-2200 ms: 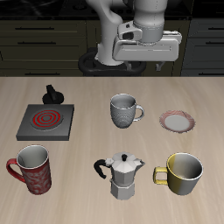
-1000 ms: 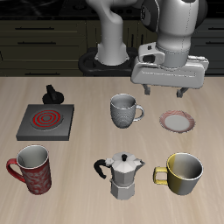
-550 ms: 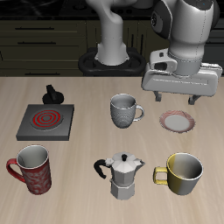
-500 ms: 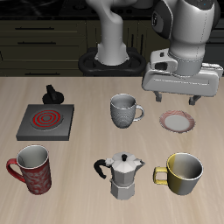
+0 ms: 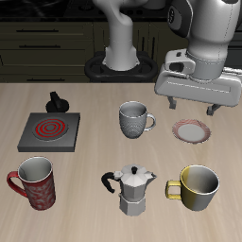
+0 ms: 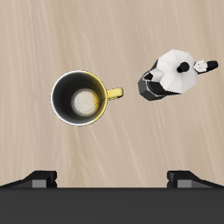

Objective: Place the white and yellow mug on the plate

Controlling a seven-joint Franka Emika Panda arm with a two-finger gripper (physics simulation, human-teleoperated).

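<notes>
The white and yellow mug point(image 5: 195, 187) stands upright near the table's front edge, handle toward the moka pot; the wrist view shows it from above point(image 6: 80, 98). The plate point(image 5: 192, 130), small and white with a red-pink rim, lies farther back on the table and is empty. My gripper point(image 5: 189, 107) hangs high above the plate, well apart from the mug. Its fingers point(image 5: 168, 104) stand spread with nothing between them; both fingertips show in the wrist view point(image 6: 41, 178).
A moka pot point(image 5: 131, 189) stands beside the yellow mug. A grey-white mug point(image 5: 134, 119) sits mid-table beside the plate. A red patterned mug point(image 5: 33, 181), a square burner point(image 5: 49, 129) and a black knob point(image 5: 58, 101) are on the other side.
My gripper has swept across from above the grey-white mug to above the plate and come toward the table's front, still open. Nothing on the table has moved.
</notes>
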